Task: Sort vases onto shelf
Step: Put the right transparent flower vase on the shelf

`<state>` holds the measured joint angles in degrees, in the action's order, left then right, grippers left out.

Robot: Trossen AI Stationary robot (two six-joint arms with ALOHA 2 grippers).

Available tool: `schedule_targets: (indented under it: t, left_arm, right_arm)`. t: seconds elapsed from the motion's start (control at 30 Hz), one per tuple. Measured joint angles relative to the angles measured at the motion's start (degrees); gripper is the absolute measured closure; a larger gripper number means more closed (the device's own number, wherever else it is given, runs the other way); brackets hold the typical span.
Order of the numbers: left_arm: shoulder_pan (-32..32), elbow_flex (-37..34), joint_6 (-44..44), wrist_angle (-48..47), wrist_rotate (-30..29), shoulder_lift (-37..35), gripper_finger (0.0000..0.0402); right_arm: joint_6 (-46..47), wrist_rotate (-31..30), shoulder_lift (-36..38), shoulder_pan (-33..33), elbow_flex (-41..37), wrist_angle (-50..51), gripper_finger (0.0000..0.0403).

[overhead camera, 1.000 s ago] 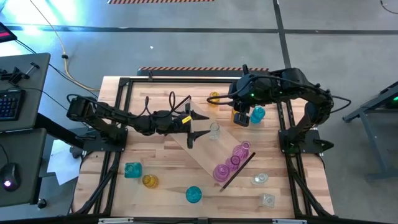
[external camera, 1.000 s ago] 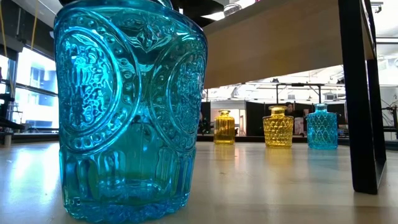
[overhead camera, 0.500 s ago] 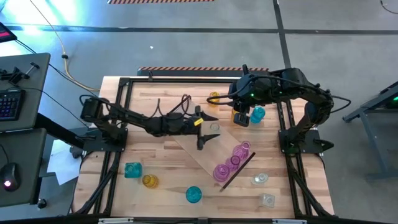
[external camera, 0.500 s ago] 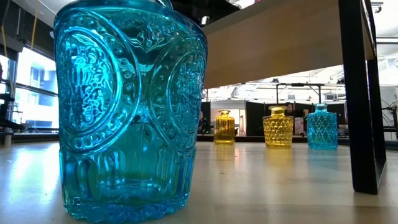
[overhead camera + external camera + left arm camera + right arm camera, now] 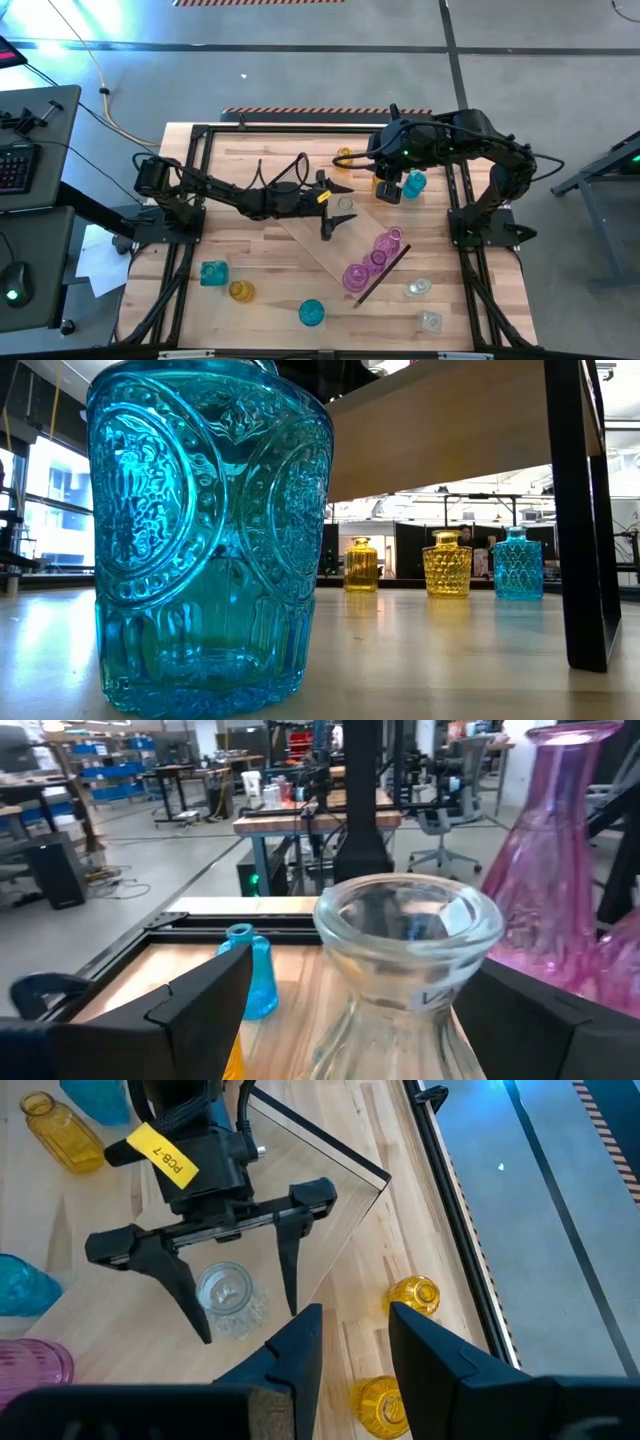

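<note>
A clear vase [image 5: 346, 203] stands by its base on the far-left end of the slanted light-wood shelf [image 5: 318, 245]. My left gripper [image 5: 336, 206] reaches in level from the table's left, open. Its fingers stand on either side of the clear vase [image 5: 228, 1295], whose rim [image 5: 408, 920] shows between them with a gap on each side. Three pink vases [image 5: 376, 258] stand at the shelf's near-right end. My right gripper [image 5: 352, 1330] hangs open and empty high over the far right, above an amber vase [image 5: 380, 1405].
Near my right arm stand another amber vase [image 5: 345, 157] and a teal vase [image 5: 413, 183]. Along the near side stand teal vases [image 5: 213, 272] [image 5: 311, 312], an amber one [image 5: 240, 290] and clear ones [image 5: 417, 288] [image 5: 430, 322]. Black frame rails [image 5: 190, 200] run along both sides.
My left gripper has moved toward the table's right edge, along the shelf's far end, staying open. Its fingers have come up on either side of the clear vase, which has stayed where it was.
</note>
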<state>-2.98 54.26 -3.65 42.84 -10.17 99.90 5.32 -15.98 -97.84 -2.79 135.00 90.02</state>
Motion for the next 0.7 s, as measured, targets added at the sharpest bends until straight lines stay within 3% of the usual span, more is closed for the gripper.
schedule_targets:
  t: [0.23, 0.7]
  left_arm:
    - [-1.15, 0.0, -1.0, -1.31, -2.76, 0.0, 0.011]
    - [-3.8, 0.11, -0.75, -3.0, -10.08, -0.22, 0.0212]
  right_arm:
    - [0.0, 0.01, 0.0, 0.0, 0.0, -0.02, 0.0304]
    - [0.0, 0.01, 0.0, -0.01, 0.0, -0.01, 0.0304]
